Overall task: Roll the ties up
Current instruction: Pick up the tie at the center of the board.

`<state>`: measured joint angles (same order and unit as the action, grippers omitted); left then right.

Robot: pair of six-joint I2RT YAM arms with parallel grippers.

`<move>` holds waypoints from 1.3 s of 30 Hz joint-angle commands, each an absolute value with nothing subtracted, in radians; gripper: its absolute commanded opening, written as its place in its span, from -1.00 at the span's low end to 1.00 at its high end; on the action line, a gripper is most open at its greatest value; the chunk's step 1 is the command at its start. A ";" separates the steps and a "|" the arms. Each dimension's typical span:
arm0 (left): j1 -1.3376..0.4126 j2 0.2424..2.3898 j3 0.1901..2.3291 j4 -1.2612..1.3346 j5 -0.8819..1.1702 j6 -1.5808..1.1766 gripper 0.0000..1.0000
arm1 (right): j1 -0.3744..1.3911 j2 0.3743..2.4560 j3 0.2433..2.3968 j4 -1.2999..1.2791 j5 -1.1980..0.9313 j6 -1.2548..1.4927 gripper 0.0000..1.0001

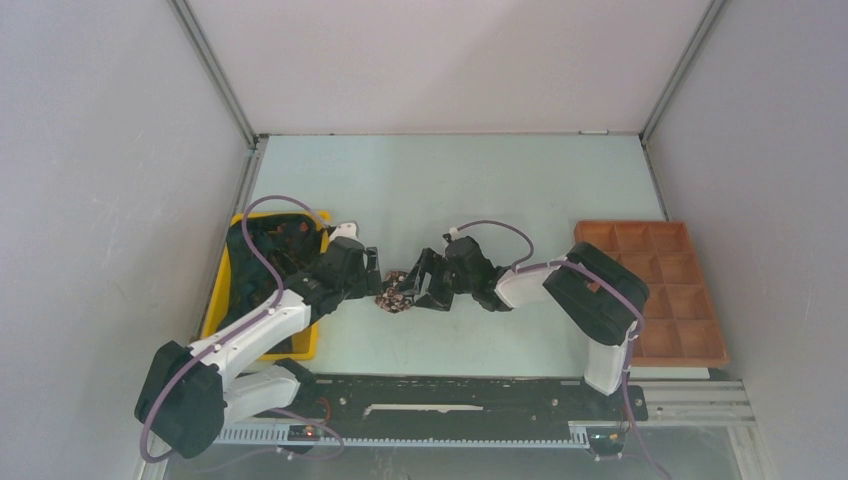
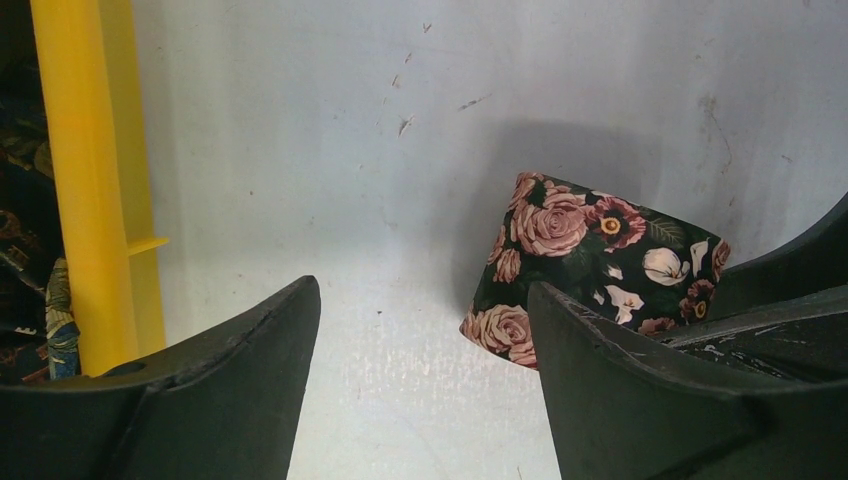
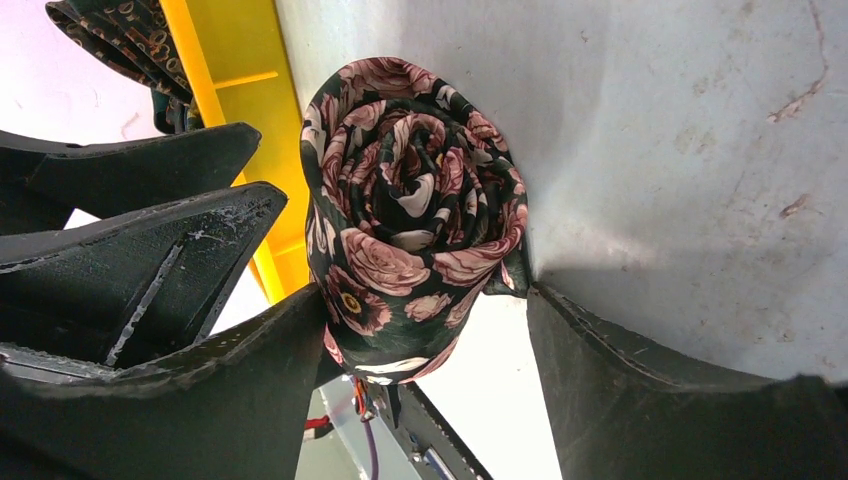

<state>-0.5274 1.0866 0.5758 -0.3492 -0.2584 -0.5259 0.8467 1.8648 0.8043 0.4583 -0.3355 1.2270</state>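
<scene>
One pale green table top (image 1: 450,180), walled in white on three sides, carries two white-and-black robot arms, the left arm (image 1: 250,335) and the right arm (image 1: 590,290). It also holds one yellow plastic bin (image 1: 222,300) at its left edge and one orange-brown tray (image 1: 700,300) of square compartments at its right edge. Open surface stretches from the arms to the far wall, and more runs between bin and tray.

Dark patterned ties (image 1: 262,250) lie heaped in the bin; their number cannot be told. One black necktie printed with pink roses (image 1: 397,297), wound into a tight spiral roll, sits on the table just right of the bin, between the two arms' tools.

The left gripper (image 2: 422,290) is spread wide with only table between its fingers, and the roll is just beside its right finger. The right gripper (image 3: 425,295) straddles the roll with jaws wide, both fingertips at the roll's sides. Whether they clamp it cannot be told.
</scene>
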 commanded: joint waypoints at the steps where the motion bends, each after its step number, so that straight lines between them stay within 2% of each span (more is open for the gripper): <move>1: -0.517 1.083 0.564 -0.312 -0.276 -0.544 0.63 | 0.854 1.900 0.816 0.442 -0.305 1.224 0.41; 4: -0.516 1.084 0.559 -0.306 -0.269 -0.547 0.62 | 0.854 1.917 0.821 0.465 -0.309 1.229 0.26; 11: -0.512 1.097 0.553 -0.296 -0.260 -0.548 0.62 | 0.854 1.936 0.838 0.463 -0.309 1.230 0.13; 20: -0.508 1.095 0.549 -0.288 -0.250 -0.548 0.60 | 0.849 1.946 0.846 0.468 -0.307 1.225 -0.16; 25: -0.508 1.064 0.554 -0.303 -0.234 -0.556 0.60 | 0.842 1.941 0.863 0.468 -0.315 1.200 -0.42; 39: -0.508 0.824 0.683 -0.554 -0.211 -0.572 0.62 | 0.824 1.834 0.906 0.357 -0.311 1.104 -0.63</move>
<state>-0.5137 0.8883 0.5961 -0.4637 -0.2230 -0.5545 0.8326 1.9068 0.8639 0.3985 -0.3393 1.1511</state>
